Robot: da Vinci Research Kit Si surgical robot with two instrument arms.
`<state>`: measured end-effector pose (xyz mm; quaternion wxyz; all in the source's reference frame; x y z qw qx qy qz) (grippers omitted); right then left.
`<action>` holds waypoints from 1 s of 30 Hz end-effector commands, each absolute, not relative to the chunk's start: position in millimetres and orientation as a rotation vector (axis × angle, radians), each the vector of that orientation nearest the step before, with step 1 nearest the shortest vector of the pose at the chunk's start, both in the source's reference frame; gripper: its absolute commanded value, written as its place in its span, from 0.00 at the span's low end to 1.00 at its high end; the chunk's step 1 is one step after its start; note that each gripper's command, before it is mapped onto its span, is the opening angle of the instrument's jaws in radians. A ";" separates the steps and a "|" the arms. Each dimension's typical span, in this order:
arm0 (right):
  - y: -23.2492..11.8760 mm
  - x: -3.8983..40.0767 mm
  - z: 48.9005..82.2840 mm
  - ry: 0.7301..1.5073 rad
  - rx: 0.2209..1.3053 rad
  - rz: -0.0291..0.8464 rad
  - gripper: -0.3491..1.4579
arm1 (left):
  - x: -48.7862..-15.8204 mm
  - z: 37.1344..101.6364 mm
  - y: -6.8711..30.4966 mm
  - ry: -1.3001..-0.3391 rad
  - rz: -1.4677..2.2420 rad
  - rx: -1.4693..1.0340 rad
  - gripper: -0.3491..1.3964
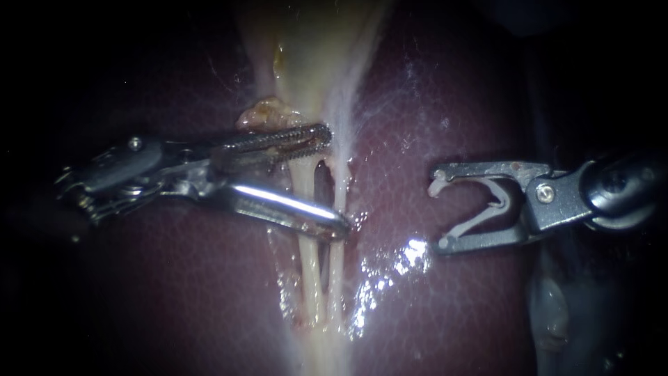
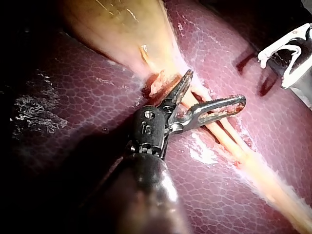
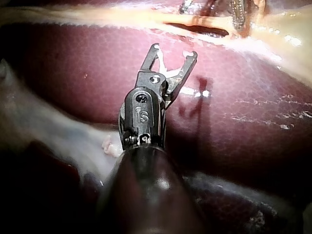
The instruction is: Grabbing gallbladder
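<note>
A surgical lab: glistening liver fills the endoscope view.

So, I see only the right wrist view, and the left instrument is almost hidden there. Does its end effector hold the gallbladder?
Observer: No. The endoscope view shows the left instrument's end effector open, and the pale yellow gallbladder is not gripped.
Operator: Where are its jaws?
Observer: In the left wrist view one jaw points at the gallbladder's narrow end; the other lies across the thin pale tubes.
Operator: And my right instrument?
Observer: In the endoscope view the right instrument's end effector, holding a white clip, stands apart from the tubes, over the dark red liver.
</note>
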<state>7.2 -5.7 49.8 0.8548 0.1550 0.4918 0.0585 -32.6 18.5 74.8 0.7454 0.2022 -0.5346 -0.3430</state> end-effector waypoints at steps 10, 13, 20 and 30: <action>-5.7 7.2 49.8 1.034 0.326 0.123 0.47 | -29.6 71.3 21.7 -1.171 -0.755 0.464 0.75; -5.7 7.3 49.8 1.033 0.325 0.124 0.47 | -29.0 70.7 22.6 -1.177 -0.752 0.459 0.74; -5.7 7.2 49.8 1.034 0.325 0.123 0.47 | -27.5 69.9 24.5 -1.182 -0.751 0.428 0.74; -5.7 7.2 49.8 1.034 0.325 0.123 0.47 | -26.3 72.0 25.9 -1.181 -0.752 0.425 0.74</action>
